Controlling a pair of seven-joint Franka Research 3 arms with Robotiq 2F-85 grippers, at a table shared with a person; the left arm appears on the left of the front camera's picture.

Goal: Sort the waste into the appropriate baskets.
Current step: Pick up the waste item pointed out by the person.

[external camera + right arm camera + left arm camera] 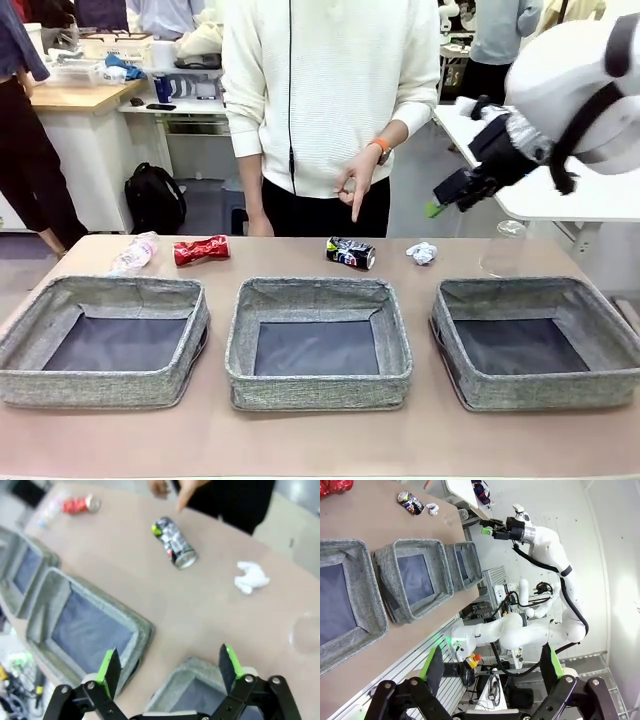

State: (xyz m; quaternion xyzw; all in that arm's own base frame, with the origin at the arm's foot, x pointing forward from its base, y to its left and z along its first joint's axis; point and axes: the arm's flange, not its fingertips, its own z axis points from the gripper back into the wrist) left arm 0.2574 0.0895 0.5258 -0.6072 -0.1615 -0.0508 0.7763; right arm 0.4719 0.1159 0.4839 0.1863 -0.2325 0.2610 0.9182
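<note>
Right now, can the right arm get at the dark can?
Probably yes: the right gripper hangs open above the table, and the dark can lies alone on it; the person's hand, pointing from the far side, might crowd it.

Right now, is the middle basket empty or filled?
Empty: the middle basket shows a bare dark bottom; the dark can lies outside, beyond it.

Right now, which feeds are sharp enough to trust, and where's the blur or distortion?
Front view: sharp, evenly lit, though the clear cup reads faint. Left wrist view: sharp but rolled sideways, wide-angle warping the baskets. Right wrist view: blurred throughout; dark can and paper ball look soft.
</note>
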